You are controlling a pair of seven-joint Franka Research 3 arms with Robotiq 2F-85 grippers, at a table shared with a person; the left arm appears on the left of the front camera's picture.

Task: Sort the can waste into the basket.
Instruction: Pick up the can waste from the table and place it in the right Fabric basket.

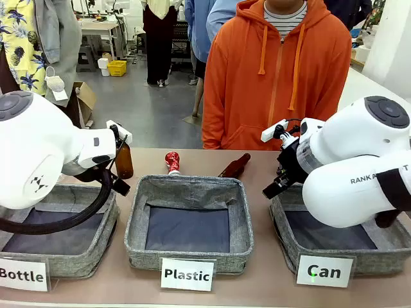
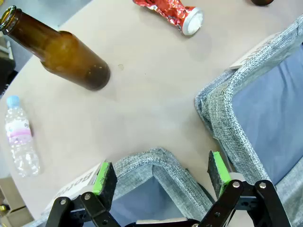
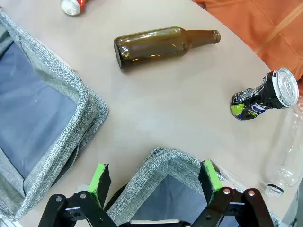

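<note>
My left gripper (image 2: 159, 166) hangs wide open and empty over a corner of the Bottle basket (image 1: 77, 258), which sits at the left of the front view. My left wrist view adds a clear plastic bottle (image 2: 19, 137) lying at its left edge and the standing brown bottle (image 2: 61, 49) at its upper left. The red can (image 1: 172, 162), crushed, lies on the table just past the far rim of the Plastic basket (image 1: 237, 253), centre frame. To its right lies a second brown bottle (image 3: 161, 45). The Can basket (image 1: 376, 258) sits at lower right, its lining bare where my arm leaves it visible. My right gripper (image 3: 154, 172) is spread wide over its corner, gripping nothing. Where my right arm blocks the front view, the right wrist view gives the black can (image 3: 265, 94). It is on the table at that frame's right, outside the basket, just beside a second clear plastic bottle (image 3: 284, 151). I count three baskets, two cans, two brown bottles and two clear bottles.
</note>
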